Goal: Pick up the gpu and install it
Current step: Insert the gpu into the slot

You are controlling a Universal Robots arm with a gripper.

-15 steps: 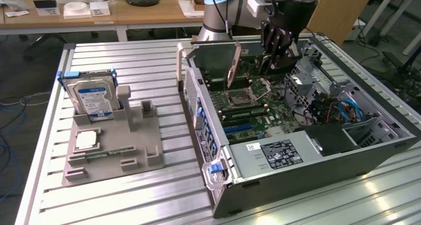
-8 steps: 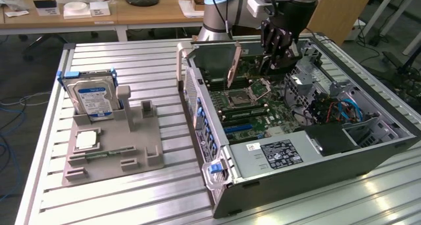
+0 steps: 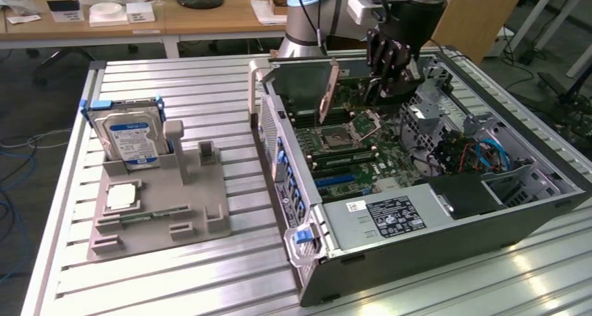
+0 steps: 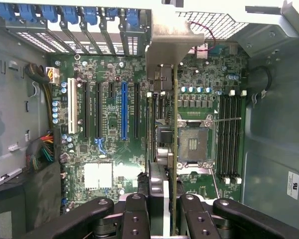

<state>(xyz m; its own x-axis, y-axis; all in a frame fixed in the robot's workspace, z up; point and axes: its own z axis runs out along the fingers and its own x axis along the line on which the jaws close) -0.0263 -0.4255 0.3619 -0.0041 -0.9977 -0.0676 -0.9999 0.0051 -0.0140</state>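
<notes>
One card, the gpu [image 4: 174, 149], sits edge-on between your end effector's [image 4: 164, 204] fingers [image 4: 136, 214], which are clamped on it. You have it upright inside the open computer case [image 3: 518, 219], over the green motherboard [image 4: 109, 149], beside the processor socket [image 4: 194, 144].

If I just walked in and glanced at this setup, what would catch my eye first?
Probably the open computer case lying on the metal table, its green motherboard bare. The robot's gripper reaches into it from above, clamped on the gpu, a thin card standing on edge over the board. Towards the exterior view's left, a blue-labelled hard drive stands upright in a grey holder.
</notes>
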